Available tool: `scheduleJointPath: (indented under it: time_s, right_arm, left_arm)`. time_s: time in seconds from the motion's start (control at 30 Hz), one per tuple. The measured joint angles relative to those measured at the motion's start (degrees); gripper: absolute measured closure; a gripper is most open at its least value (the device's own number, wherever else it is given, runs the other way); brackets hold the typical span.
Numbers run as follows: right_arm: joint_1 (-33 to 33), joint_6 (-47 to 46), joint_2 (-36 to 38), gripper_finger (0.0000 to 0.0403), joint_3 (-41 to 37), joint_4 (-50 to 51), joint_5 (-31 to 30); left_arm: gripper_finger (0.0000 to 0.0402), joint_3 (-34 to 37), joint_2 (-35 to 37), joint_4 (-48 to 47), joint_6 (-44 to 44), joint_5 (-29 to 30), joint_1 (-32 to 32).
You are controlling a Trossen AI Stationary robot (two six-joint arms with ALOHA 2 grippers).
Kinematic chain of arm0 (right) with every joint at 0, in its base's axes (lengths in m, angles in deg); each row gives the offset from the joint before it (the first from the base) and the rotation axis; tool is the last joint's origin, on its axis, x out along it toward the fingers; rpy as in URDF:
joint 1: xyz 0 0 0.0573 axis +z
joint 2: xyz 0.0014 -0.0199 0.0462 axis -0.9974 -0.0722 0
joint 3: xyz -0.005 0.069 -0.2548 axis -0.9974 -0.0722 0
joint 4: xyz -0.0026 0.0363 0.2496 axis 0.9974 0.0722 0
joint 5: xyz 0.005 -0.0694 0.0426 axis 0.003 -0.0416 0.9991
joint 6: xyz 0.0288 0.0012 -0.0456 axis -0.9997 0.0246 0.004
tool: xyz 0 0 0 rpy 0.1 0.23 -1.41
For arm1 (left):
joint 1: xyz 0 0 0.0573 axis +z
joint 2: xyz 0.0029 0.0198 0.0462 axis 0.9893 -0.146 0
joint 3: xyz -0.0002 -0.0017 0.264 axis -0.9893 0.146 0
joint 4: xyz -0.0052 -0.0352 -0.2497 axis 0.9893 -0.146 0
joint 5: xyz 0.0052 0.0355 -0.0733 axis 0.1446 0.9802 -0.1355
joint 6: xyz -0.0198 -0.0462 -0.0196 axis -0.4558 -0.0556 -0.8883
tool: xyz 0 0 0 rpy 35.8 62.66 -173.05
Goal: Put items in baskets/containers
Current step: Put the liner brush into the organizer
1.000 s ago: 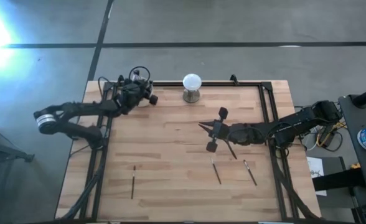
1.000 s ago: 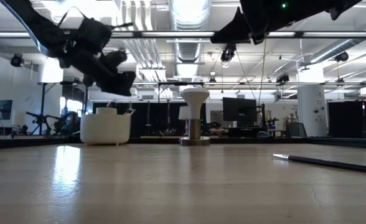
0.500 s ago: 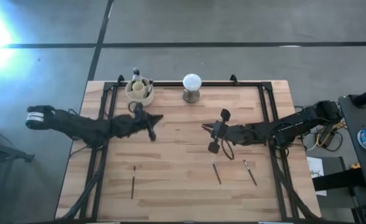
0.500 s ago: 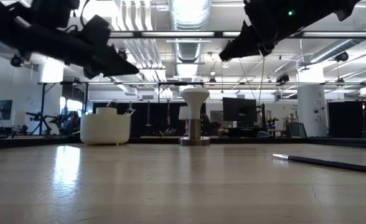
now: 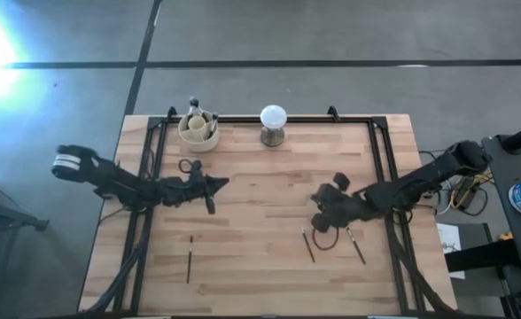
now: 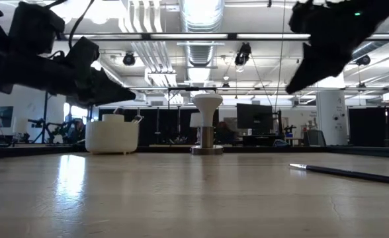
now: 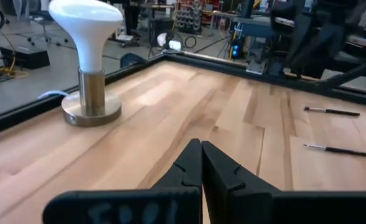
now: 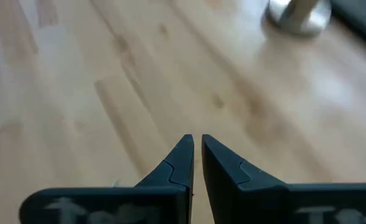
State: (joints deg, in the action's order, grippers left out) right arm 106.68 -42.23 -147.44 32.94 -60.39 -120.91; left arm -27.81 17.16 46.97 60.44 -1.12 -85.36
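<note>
My right gripper (image 5: 324, 213) hangs over bare wood beside two brushes (image 5: 307, 245), jaws nearly together, so descending now won't grasp either one.

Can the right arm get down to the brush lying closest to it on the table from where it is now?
Probably yes. The right gripper hangs just above and beside the two brushes on the bare wood, fingers nearly closed and empty. Nothing lies between; the left gripper is well off. It would need to open first.
</note>
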Motion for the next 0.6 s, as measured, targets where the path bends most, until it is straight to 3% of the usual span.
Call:
scheduleJointPath:
  time_s: [0.23, 0.6]
  right_arm:
    - [8.0, -19.6, -1.7, 0.0371, 0.0, 3.4, 3.6]
    - [5.9, -27.1, -9.5, 0.0309, 1.7, 3.1, 14.3]
  left_arm:
    - [0.0401, -1.3, -4.2, 1.0, -1.1, 0.0, 0.0]
    - [0.0401, -2.9, -9.6, 0.9, -3.1, 0.0, -0.9]
